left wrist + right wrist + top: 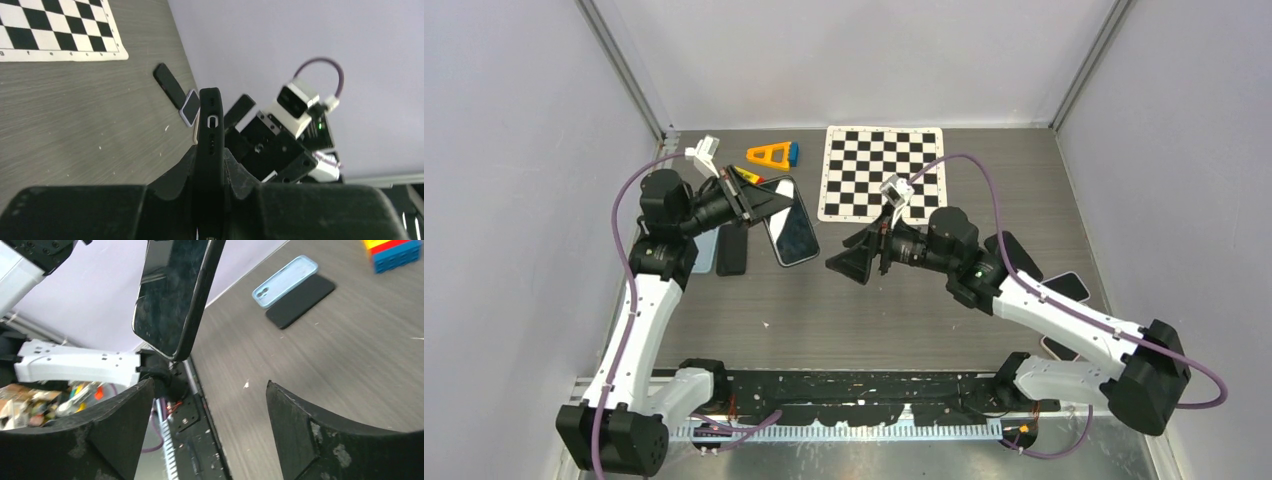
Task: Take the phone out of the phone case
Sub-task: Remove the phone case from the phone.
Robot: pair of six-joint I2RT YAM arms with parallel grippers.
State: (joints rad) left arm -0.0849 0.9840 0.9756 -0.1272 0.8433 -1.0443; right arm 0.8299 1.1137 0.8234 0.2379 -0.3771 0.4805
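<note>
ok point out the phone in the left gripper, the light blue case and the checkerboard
phone (172, 295): right wrist view, middle of its dark screen
light blue case (284, 281): right wrist view, its middle
checkerboard (864, 160): top view, bare squares left of centre

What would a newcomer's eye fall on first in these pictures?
The phone draws the eye first: the left end effector clamps it by its edge and holds it above the table's left half. The right end effector faces it from mid-table with its jaws wide open, not touching it. Behind both, a chessboard mat lies at the far edge.
</note>
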